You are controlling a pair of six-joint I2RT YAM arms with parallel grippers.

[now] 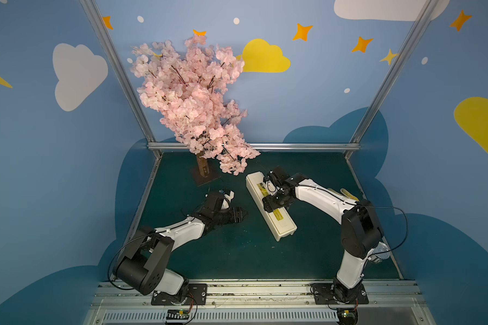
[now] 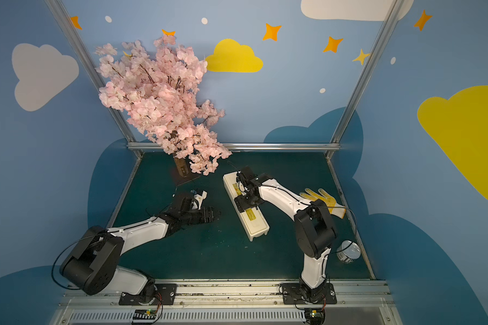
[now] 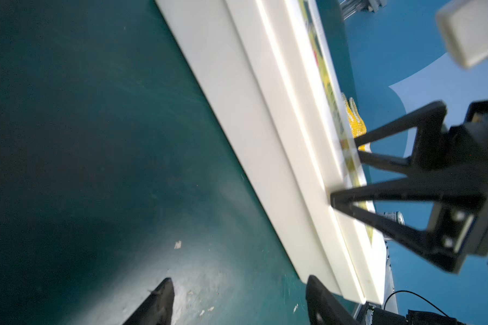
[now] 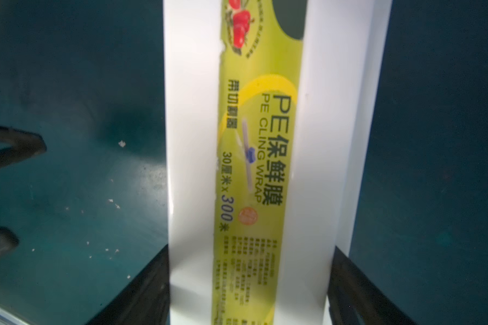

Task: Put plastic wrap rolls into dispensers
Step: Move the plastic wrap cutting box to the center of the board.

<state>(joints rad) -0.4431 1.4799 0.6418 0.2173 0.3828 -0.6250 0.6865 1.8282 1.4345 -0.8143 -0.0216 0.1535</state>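
Note:
The dispenser [image 1: 282, 225] [image 2: 255, 225] is a long cream box lying slantwise on the green mat, lid down, yellow label up. My right gripper [image 1: 276, 209] [image 2: 248, 208] reaches down over its middle. In the right wrist view the right gripper [image 4: 250, 253] has a black finger pressed against each long side of the dispenser [image 4: 192, 140]. My left gripper [image 1: 241, 215] [image 2: 213, 213] lies low on the mat to the left of the box. In the left wrist view it [image 3: 237, 284] is open and empty beside the dispenser [image 3: 265, 112]. The plastic wrap roll is out of view.
A pink blossom tree [image 1: 192, 98] on a brown base stands at the back left. A yellow-dotted glove [image 2: 324, 198] lies behind the right arm. A silver tin can [image 2: 348, 251] lies by the right wall. Metal frame rails edge the mat.

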